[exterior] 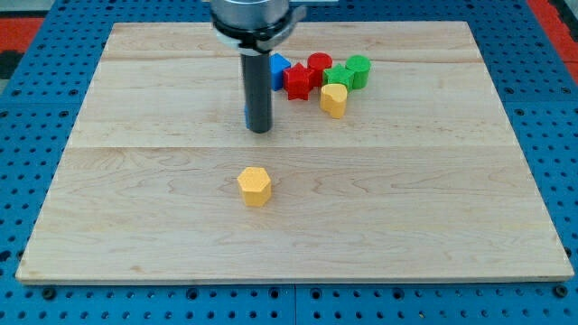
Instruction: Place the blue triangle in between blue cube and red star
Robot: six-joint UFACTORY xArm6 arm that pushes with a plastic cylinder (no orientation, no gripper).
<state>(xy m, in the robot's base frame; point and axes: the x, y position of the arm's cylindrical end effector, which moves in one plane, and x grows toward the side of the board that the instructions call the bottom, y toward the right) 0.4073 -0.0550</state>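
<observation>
My tip [260, 131] rests on the wooden board [135, 226], left of a cluster of blocks near the view's top. The blue cube [279, 69] shows just right of the rod, touching the red star [298, 81] on the star's upper left. A thin blue sliver [245, 116] shows at the rod's left edge, just above my tip; it looks like the blue triangle, mostly hidden behind the rod.
A red cylinder [319, 63], a green star [339, 77] and a green cylinder [358, 69] crowd right of the red star. A yellow heart-like block [333, 99] sits just below them. A yellow hexagon [255, 186] lies alone below my tip.
</observation>
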